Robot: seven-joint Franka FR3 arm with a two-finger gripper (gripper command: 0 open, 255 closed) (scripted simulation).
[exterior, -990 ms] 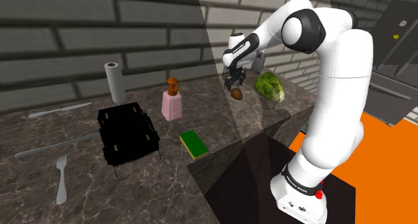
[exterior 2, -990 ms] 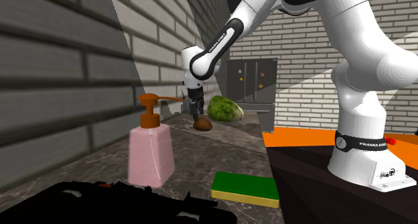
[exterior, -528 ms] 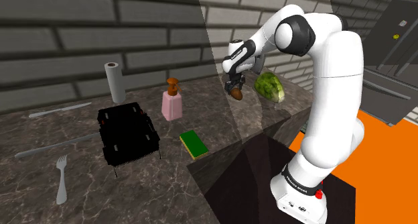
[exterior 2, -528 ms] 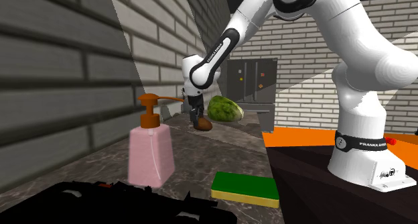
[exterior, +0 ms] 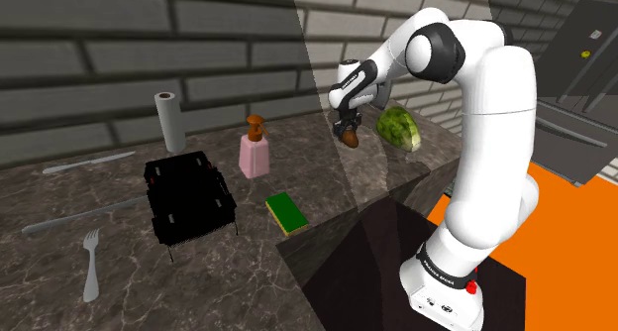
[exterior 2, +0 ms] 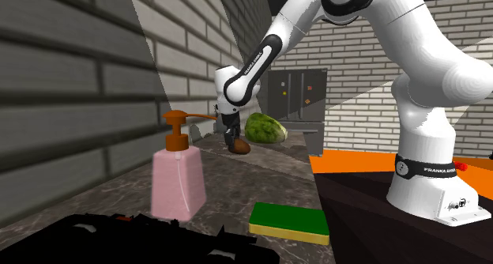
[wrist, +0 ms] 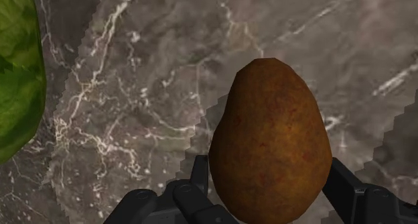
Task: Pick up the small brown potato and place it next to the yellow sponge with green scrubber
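A small brown potato point(exterior: 349, 137) point(exterior 2: 239, 146) is at the back of the dark marble counter, beside a green melon-like fruit point(exterior: 398, 128). My black gripper point(exterior: 347, 129) point(exterior 2: 233, 140) comes down on it from above. In the wrist view the potato point(wrist: 271, 142) sits clasped between both fingers of the gripper point(wrist: 268, 182), which is shut on it. I cannot tell whether it is clear of the counter. The yellow sponge with a green top point(exterior: 287, 212) point(exterior 2: 290, 221) lies near the counter's front edge, well apart from the potato.
A pink soap bottle point(exterior: 254, 153) point(exterior 2: 178, 179) stands to the left of potato and sponge. A black rack point(exterior: 188, 195), a paper roll point(exterior: 169, 122), a fork point(exterior: 91, 265) and a knife point(exterior: 87, 162) occupy the shoulder view's left. The green fruit point(wrist: 17, 68) lies close by the gripper.
The arm shifted its posture over the potato early in the second. The fingers then went from open to shut on the potato. The potato has hardly moved.
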